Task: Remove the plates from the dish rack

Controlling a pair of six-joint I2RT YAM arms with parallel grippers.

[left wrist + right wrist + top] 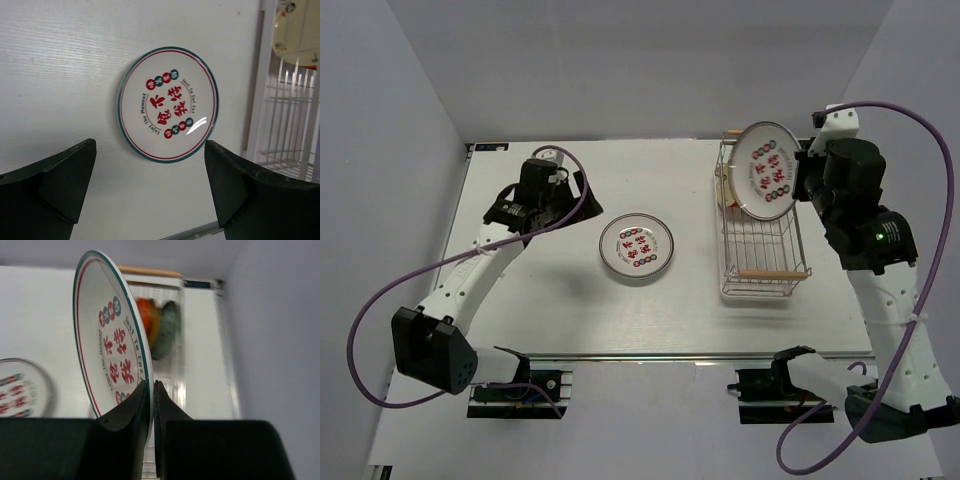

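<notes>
In the top view, the right gripper (pixel 802 182) at the upper right was clamped on the rim of the held plate (pixel 767 170), which was tilted above the far end of the dish rack (pixel 760 272), while the flat plate (pixel 636 246) lay mid-frame on the desk (pixel 540 300) and the left gripper (pixel 535 195) hung at the upper left. In the left wrist view, that gripper's jaws stood wide apart and empty, with the flat plate at centre and rack wires at the right edge. In the right wrist view, the jaws pinched the held plate's lower rim, and behind it, blurred, an orange-red plate (pixel 145 315) and a dark teal plate (pixel 168 330) stood in the rack.
</notes>
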